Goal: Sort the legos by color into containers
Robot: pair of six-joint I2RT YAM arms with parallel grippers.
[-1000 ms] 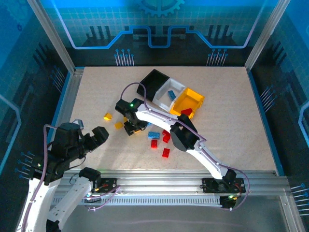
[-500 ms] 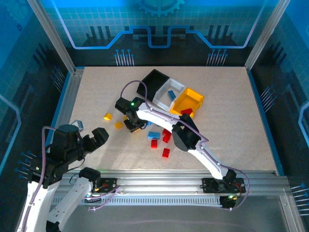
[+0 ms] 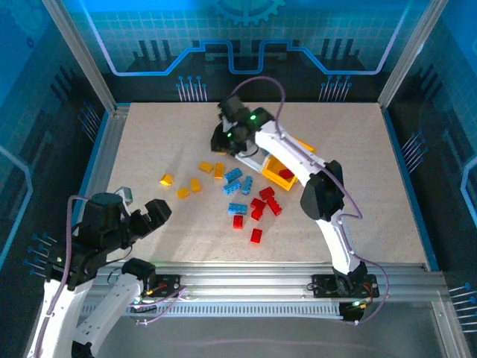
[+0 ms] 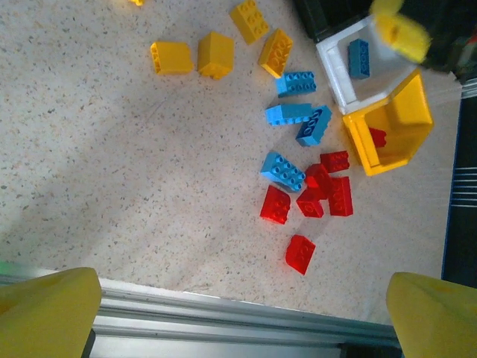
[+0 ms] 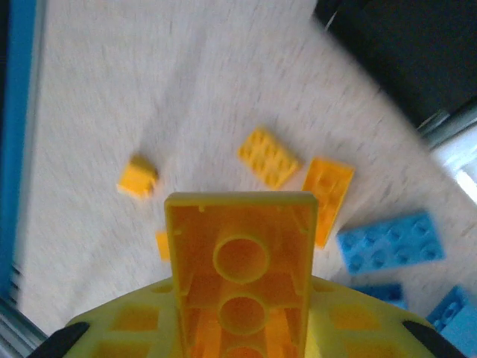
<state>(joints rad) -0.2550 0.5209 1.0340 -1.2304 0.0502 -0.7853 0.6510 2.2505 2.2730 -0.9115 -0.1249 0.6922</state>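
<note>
My right gripper (image 3: 226, 142) is shut on a yellow-orange brick (image 5: 240, 276), whose hollow underside faces the wrist camera. It hangs over the black bin (image 4: 328, 15) and white bin (image 4: 335, 74); the same brick (image 4: 399, 33) appears blurred in the left wrist view. The white bin holds a blue brick (image 4: 358, 58), and the yellow-orange bin (image 3: 277, 177) holds a red one (image 3: 286, 174). Loose on the table lie yellow bricks (image 3: 206, 167), blue bricks (image 3: 233, 176) and red bricks (image 3: 256, 214). My left gripper (image 3: 138, 216) stands open near the front left, with nothing between its fingers (image 4: 52, 306).
A small grey-blue piece (image 3: 123, 193) by the left rail is part of my left arm. The metal front rail (image 4: 223, 313) runs just under the left gripper. Frame posts and blue walls enclose the table on three sides.
My right arm rose from the pile of bricks and swung back to the bins with the yellow-orange brick in its jaws. The left arm barely moved.
</note>
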